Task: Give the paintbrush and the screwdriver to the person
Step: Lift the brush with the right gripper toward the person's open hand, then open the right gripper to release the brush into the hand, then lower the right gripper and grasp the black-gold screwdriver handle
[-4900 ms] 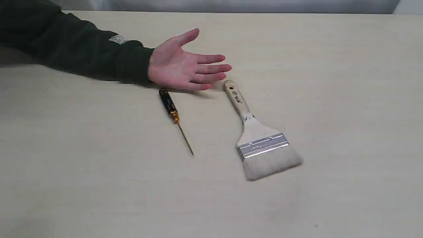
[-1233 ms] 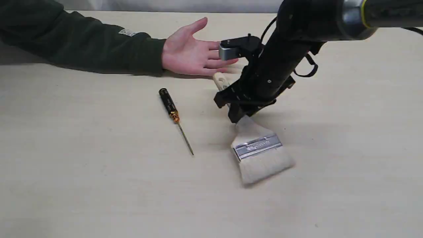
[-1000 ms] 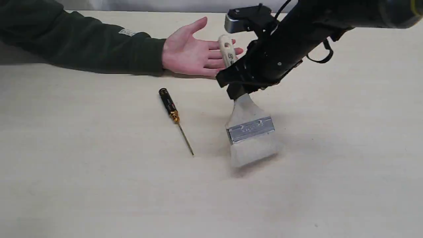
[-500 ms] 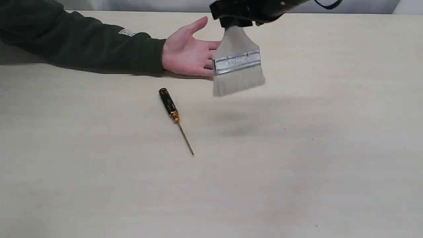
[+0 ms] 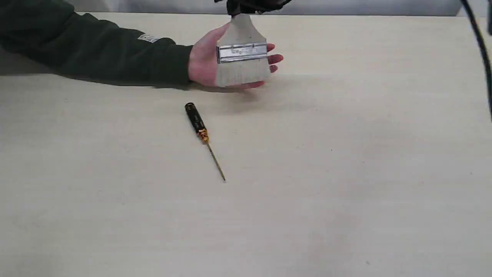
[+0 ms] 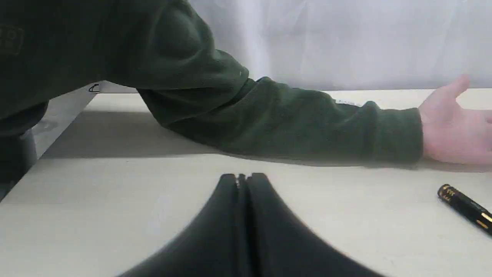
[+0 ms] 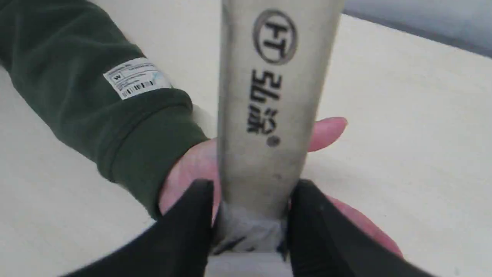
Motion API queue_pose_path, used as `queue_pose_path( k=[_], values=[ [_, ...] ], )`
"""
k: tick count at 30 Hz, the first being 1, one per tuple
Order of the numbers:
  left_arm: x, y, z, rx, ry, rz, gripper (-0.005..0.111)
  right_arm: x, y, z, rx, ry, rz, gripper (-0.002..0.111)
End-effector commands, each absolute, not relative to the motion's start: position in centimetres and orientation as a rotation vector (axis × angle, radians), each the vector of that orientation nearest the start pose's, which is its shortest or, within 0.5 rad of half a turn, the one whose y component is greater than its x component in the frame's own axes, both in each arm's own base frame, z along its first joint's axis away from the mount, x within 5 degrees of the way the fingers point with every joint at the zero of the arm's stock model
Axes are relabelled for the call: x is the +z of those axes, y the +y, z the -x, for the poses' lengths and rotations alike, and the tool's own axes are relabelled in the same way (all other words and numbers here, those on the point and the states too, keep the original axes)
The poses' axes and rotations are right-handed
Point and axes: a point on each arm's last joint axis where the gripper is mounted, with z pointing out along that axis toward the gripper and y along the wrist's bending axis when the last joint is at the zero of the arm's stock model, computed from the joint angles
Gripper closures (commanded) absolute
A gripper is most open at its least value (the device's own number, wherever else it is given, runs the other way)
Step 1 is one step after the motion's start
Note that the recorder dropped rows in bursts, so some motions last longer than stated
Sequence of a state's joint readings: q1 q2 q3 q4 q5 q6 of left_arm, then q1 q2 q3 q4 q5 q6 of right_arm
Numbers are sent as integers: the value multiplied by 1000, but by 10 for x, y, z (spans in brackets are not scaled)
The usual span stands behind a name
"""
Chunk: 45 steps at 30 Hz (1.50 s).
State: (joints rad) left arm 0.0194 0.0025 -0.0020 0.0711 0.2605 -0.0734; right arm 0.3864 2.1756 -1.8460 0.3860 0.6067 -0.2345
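The paintbrush (image 5: 242, 57) hangs bristles down over the person's open hand (image 5: 201, 65), which rests palm up on the table. My right gripper (image 5: 240, 9), mostly cut off at the top edge of the exterior view, is shut on the brush's pale handle (image 7: 269, 96); its black fingertips (image 7: 200, 219) clamp the handle near the ferrule. The screwdriver (image 5: 200, 125) lies flat in front of the hand, with only its black handle end (image 6: 461, 204) showing in the left wrist view. My left gripper (image 6: 242, 179) is shut on nothing, well above the table near the green sleeve (image 6: 288, 119).
The sleeve (image 5: 96, 50) with its white label (image 7: 136, 80) stretches across the far left of the table. A black cable (image 5: 482, 57) hangs at the right edge. The table's left edge (image 6: 61, 130) shows in the left wrist view.
My right gripper closed on the paintbrush handle, lifted the brush off the table and carried it up and left over the open hand. The screwdriver has not moved.
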Motion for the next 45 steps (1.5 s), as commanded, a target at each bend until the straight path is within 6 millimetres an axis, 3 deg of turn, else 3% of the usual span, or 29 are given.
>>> queue_pose_path(
  k=[1, 5, 9, 11, 17, 19, 27, 31, 38, 45],
  values=[
    [191, 2, -55, 16, 1733, 30, 107, 210, 211, -471, 453, 2423, 433, 104],
    [191, 2, -55, 16, 1733, 30, 107, 189, 214, -481, 436, 2486, 433, 104],
    [191, 2, -55, 16, 1733, 30, 107, 181, 217, -486, 438, 2491, 436, 101],
    [191, 2, -55, 18, 1731, 29, 107, 182, 217, -487, 440, 2488, 429, 93],
    [191, 2, -55, 18, 1733, 29, 107, 202, 215, -484, 459, 2467, 415, 54],
    [191, 2, -55, 18, 1733, 29, 107, 212, 215, -482, 463, 2460, 420, 49],
    [191, 2, -55, 18, 1733, 29, 107, 248, 204, -460, 390, 2534, 535, 48],
    [191, 2, -55, 18, 1733, 29, 107, 257, 199, -447, 364, 2587, 580, 48],
    [191, 2, -55, 18, 1733, 29, 107, 286, 189, -410, 431, 2560, 632, 48],
    [191, 2, -55, 15, 1733, 31, 107, 273, 178, -367, 499, 2609, 673, 48]
  ],
)
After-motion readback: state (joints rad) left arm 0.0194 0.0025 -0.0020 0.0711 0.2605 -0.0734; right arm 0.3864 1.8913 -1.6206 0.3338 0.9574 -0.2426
